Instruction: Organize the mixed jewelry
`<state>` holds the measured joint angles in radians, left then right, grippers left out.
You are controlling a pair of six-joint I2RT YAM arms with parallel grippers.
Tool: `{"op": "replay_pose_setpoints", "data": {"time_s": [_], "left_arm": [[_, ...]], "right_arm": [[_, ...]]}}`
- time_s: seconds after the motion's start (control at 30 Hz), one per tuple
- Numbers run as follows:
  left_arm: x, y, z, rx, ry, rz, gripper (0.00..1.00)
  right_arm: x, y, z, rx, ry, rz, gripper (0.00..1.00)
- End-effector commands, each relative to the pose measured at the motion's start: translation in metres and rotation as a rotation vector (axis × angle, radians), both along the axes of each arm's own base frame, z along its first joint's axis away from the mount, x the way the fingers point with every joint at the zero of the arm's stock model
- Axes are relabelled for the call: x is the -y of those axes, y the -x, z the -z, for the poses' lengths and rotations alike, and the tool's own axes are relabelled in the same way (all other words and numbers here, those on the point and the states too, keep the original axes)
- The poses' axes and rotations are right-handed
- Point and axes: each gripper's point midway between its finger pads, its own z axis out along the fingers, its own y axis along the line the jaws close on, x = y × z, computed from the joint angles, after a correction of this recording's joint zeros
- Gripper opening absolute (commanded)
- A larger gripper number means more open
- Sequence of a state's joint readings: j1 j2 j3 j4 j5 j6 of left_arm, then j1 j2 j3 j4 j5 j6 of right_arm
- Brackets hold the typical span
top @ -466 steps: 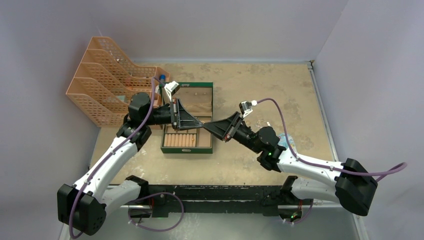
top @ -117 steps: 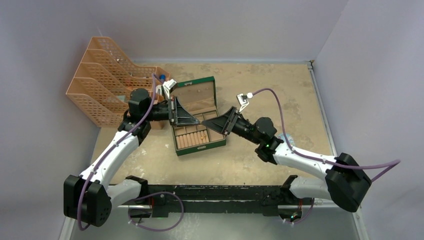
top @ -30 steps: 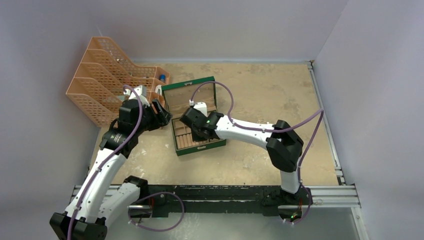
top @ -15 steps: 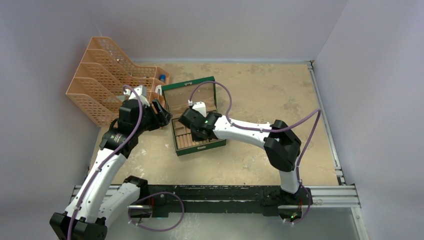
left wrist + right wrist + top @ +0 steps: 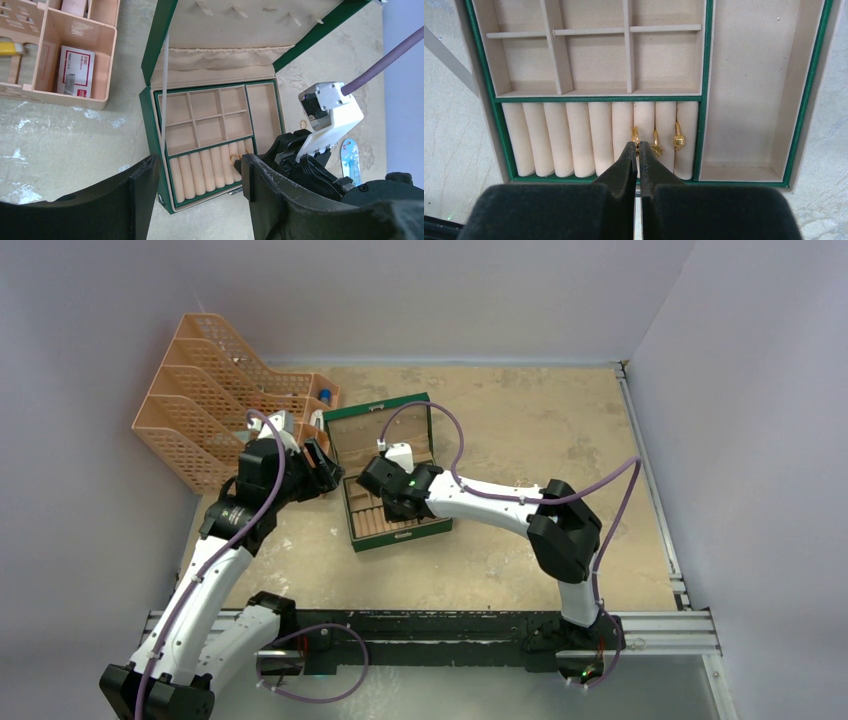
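Three rings (image 5: 656,148) in the roll slots at the lower middle of the right wrist view, all toward the right end of the row, beside the long side bay of the box (image 5: 809,100). Left ring (image 5: 636,133) upright between two rolls, right at the tips of the right claw (image 5: 637,146). Pressed together, that claw, with only a hairline gap. Cannot tell whether nipping the ring's lower edge or merely touching it. Reads as the close of a seating step: ring down in its slot, release and retreat not yet made.

One more, the loose ring (image 5: 303,124), on the table just right of the box in the left wrist view, up-left of the blue packet (image 5: 351,152). No sight of any silvery chain in these views.

Left claw (image 5: 199,161) spread wide and holding nothing, off the box's left side in the top view, near the orange organiser (image 5: 215,400) at upper left.

Next, by this reading: ease the tips apart only slightly, so as not to flick the neighbouring rings. Lift straight up out of the slot, then cross to the right for the loose ring. Calls for a fine, low pinch against the table, given so thin and small a target. Probably no more than midway through, with the chain pieces unaccounted for.
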<state>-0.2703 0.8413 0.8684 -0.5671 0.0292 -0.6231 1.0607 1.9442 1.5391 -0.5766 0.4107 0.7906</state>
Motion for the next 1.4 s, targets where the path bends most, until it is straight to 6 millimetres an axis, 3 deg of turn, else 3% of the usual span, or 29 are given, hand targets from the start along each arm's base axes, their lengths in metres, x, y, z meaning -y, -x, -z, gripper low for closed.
{"op": "replay_pose_setpoints", "data": {"time_s": [0.0,0.77,0.83,1.17,1.37], "left_arm": [[-0.002,-0.003,-0.002,0.021,-0.016,0.004,0.60],[-0.002,-0.003,-0.001,0.016,-0.019,0.004,0.60],[-0.003,-0.003,-0.001,0.015,-0.019,0.003,0.60],[-0.002,-0.003,-0.002,0.014,-0.014,0.001,0.60],[-0.001,-0.003,-0.003,0.015,-0.006,0.005,0.61]], "right_arm": [[-0.007,-0.006,-0.004,0.021,-0.002,-0.003,0.00],[-0.010,-0.002,0.015,-0.015,0.011,-0.024,0.00],[-0.010,-0.004,0.008,0.000,0.001,-0.013,0.01],[-0.012,-0.015,-0.053,0.101,-0.131,0.057,0.25],[0.001,-0.023,-0.074,0.166,-0.177,0.152,0.30]]}}
